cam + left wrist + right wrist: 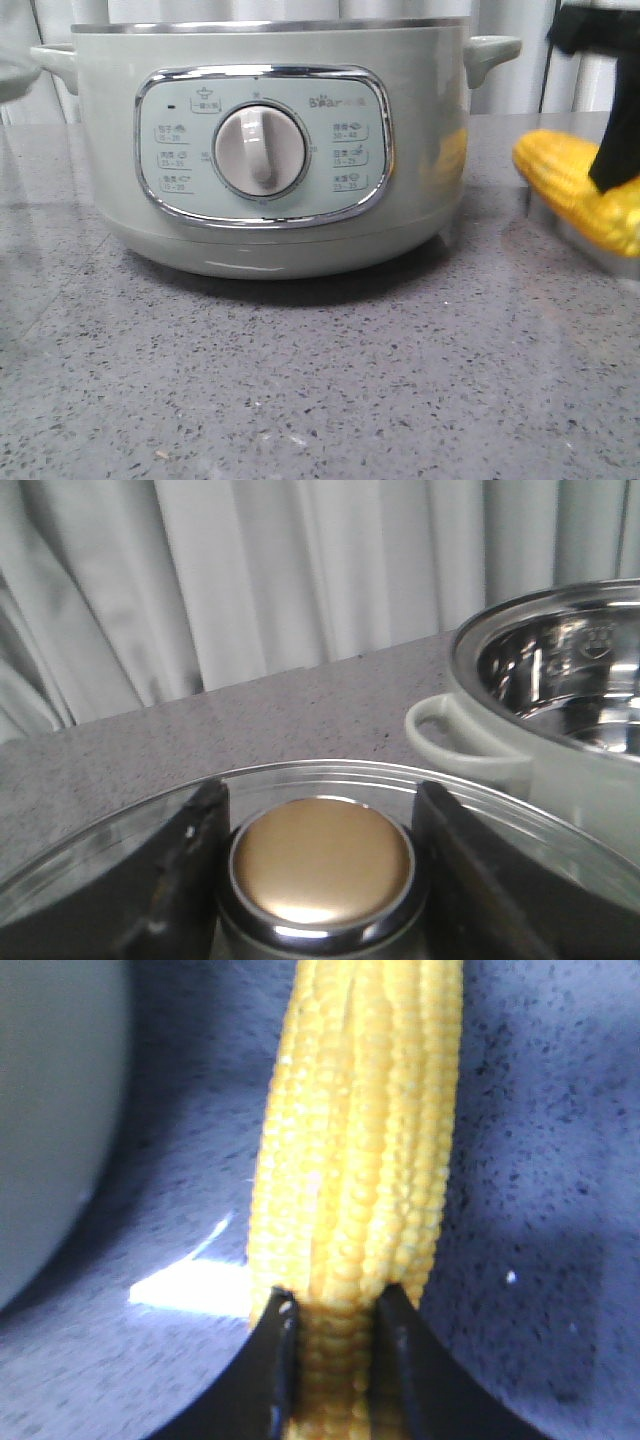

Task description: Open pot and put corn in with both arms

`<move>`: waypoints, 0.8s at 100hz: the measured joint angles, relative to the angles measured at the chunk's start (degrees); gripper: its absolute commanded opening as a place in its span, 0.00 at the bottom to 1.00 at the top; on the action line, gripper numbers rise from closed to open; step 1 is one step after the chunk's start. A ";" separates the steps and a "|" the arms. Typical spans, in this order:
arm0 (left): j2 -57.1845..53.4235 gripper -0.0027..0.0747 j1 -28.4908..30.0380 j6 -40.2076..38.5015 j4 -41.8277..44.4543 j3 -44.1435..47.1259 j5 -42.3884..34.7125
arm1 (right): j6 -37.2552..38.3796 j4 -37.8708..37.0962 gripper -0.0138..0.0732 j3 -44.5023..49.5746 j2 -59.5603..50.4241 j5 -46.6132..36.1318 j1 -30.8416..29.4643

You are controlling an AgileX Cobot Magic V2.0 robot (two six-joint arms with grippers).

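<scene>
The pot (100, 150) stands open at the middle of the table, dial to the front. Its steel inside and one handle show in the left wrist view (560, 680). My left gripper (320, 798) is shut on the gold knob (320, 860) of the glass lid (120, 825), held off to the pot's left. The corn (565, 180) is to the right of the pot, low over the table. My right gripper (612, 170) is shut on it. In the right wrist view the fingers (280, 1360) clamp the cob (360, 1160) near one end, with the pot's wall (50, 1110) beside it.
Grey speckled tabletop (300, 380) spreads in front of the pot. White curtains (300, 580) hang behind the table. A blurred pale shape (15, 75) shows at the left edge of the front view.
</scene>
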 measured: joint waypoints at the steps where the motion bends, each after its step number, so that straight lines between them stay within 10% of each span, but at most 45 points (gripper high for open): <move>1: 0.00 0.01 0.21 0.00 -0.21 0.23 -0.47 | 0.00 0.00 0.08 0.00 -0.37 -0.01 0.00; 28: 0.13 0.01 6.72 0.00 -8.74 10.07 -11.88 | 0.00 -0.26 0.08 -1.09 -13.89 1.63 0.00; 80: 22.36 0.01 0.94 -0.10 -10.13 14.71 -36.97 | -1.70 1.67 0.08 -19.49 -14.75 10.11 9.98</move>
